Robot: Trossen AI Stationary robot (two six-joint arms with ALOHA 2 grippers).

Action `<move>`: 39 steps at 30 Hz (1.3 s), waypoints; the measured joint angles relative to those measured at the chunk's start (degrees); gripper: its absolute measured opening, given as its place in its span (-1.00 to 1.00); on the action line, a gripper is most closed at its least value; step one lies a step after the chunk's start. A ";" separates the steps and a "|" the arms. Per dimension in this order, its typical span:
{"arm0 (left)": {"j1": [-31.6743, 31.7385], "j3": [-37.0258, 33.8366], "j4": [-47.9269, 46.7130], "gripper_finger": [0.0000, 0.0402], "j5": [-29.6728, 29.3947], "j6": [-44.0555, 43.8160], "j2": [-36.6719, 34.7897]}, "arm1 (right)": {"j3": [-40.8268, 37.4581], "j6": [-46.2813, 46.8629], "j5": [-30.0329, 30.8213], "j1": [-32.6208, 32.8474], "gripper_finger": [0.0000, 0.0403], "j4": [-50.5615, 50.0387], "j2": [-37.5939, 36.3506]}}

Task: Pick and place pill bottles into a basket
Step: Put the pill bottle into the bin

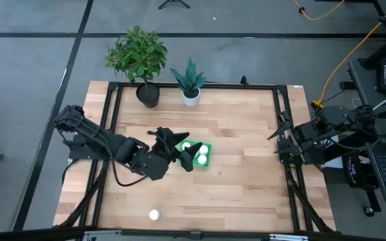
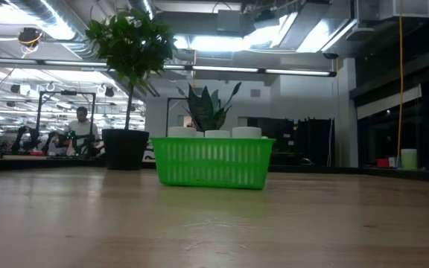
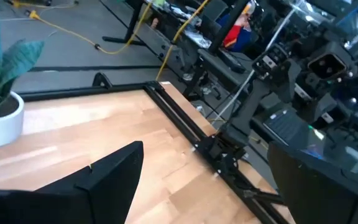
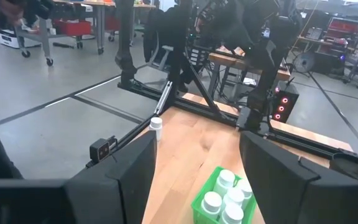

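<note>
**Left claw spread over the basket, one bottle left**

Left claw (image 1: 181,152) hangs over the green basket (image 1: 206,163) at the middle of the table, fingers spread wide and pinching nothing, as its own wrist view shows by the broad gap between them. Right claw (image 1: 278,140) waits at the table's three o'clock edge, its fingers also apart and empty.

White bottles in the basket (image 1: 203,152) sit packed together; the arm covers part of the basket from above, so an exact count is not possible, though several caps show in the right wrist view. One lone bottle (image 1: 154,215) stands upright near the six o'clock edge, well apart from the basket.

Judging by this, a drop into the basket looks finished and the lone bottle is the next pick. That calls for the left arm to swing toward six o'clock, come down with fingers astride the cap, and close gently so the bottle does not tip.

Two potted plants (image 1: 138,57) stand at twelve o'clock, clear of the work.
</note>
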 joint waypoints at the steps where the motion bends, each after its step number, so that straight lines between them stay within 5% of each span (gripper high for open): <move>1: 0.00 0.00 0.02 0.67 -0.46 -0.67 0.00 | 0.00 -0.07 0.00 0.00 0.16 0.00 0.00; 11: 1.55 0.00 0.68 0.67 -1.27 -5.11 0.00 | 0.00 -3.14 0.17 -0.01 0.16 -0.72 0.02; 23: 3.10 0.01 -2.73 0.67 0.24 8.51 0.00 | 0.01 -7.91 0.94 0.00 0.16 -0.96 0.04; 31: 0.96 0.04 -23.43 0.67 9.51 1.23 0.00 | 0.02 -4.60 7.45 0.00 0.16 -3.35 0.04; 39: -8.90 -4.44 -37.97 0.67 12.52 -10.06 0.18 | 0.02 -5.66 17.76 -0.02 0.16 -4.25 0.04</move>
